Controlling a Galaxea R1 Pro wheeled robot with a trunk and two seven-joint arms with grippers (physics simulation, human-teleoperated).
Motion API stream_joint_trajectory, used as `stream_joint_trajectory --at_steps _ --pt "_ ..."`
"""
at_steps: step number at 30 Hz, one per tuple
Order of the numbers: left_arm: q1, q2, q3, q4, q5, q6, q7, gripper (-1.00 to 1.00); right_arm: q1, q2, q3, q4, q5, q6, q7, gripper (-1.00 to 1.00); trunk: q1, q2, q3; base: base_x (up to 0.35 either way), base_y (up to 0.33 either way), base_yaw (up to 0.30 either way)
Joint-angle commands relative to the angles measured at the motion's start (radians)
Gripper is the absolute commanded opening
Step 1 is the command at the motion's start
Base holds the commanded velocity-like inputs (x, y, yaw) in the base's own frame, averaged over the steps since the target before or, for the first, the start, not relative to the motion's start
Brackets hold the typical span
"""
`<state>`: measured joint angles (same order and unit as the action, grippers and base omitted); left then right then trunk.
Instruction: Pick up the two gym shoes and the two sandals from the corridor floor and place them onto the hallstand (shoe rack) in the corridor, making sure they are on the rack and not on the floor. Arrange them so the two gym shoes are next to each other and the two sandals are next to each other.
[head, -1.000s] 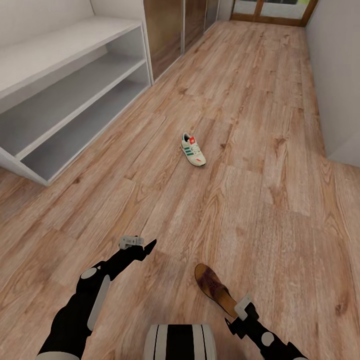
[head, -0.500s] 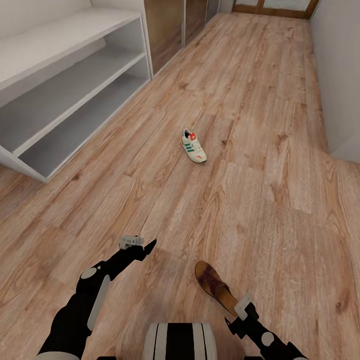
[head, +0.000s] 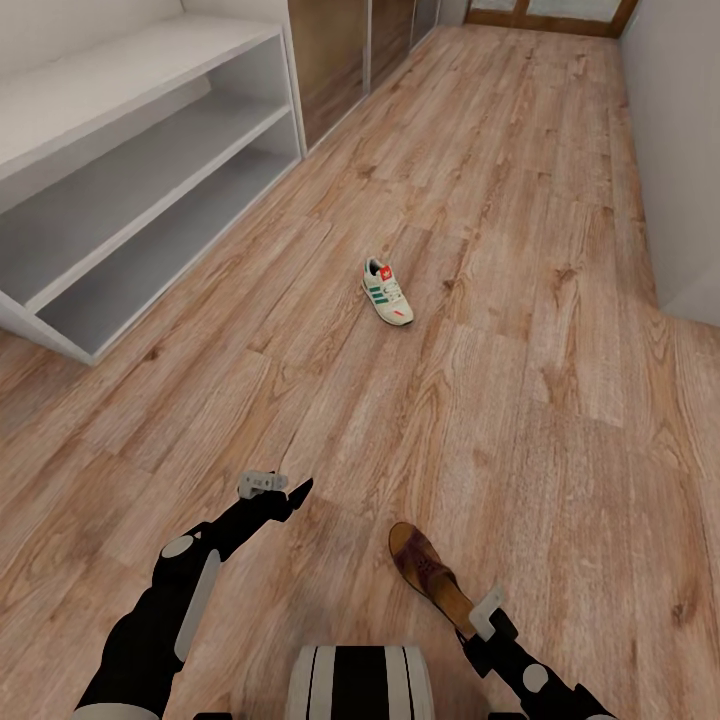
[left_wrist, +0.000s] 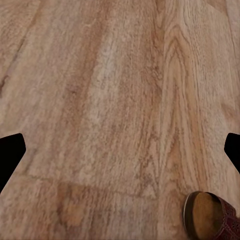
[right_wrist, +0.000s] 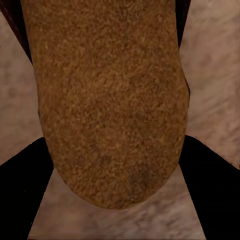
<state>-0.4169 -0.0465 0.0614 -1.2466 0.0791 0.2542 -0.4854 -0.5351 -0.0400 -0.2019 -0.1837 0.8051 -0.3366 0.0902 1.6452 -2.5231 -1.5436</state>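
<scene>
One gym shoe (head: 387, 292), white with green stripes and a red tongue patch, lies on the corridor floor (head: 520, 400) mid-corridor. A brown sandal (head: 428, 573) with a tan footbed lies close in front of me. My right gripper (head: 467, 624) is at its heel end. In the right wrist view the sandal's footbed (right_wrist: 107, 95) sits between the fingers (right_wrist: 22, 200), gripper (right_wrist: 115, 145) closed on the heel. My left gripper (head: 297, 491) hovers open over bare floor to the sandal's left. Its wrist view catches the sandal's toe (left_wrist: 210, 222). The hallstand (head: 130, 150) stands at the left.
Wood-fronted cupboard doors (head: 330, 60) line the left wall past the hallstand. A pale wall (head: 675, 130) runs along the right side. Open floor stretches between the sandal and the gym shoe.
The head view tilted slightly a second ago. My right gripper has closed on the sandal's heel. The left arm and both shoes have stayed put.
</scene>
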Motion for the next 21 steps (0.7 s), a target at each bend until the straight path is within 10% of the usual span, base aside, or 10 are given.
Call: stream_joint_trajectory --at_steps 1,21 --pt "0.000 -0.001 0.003 -0.001 0.008 0.010 -0.005 1.00 0.000 0.000 -0.008 0.000 0.000 -0.003 0.009 -1.00 0.000 0.000 -0.001 0.000 0.000 0.000" --pt "0.000 -0.001 0.003 -0.001 0.008 0.010 -0.005 1.00 0.000 0.000 -0.008 0.000 0.000 -0.003 0.010 -1.00 0.000 0.000 -0.001 0.000 0.000 0.000"
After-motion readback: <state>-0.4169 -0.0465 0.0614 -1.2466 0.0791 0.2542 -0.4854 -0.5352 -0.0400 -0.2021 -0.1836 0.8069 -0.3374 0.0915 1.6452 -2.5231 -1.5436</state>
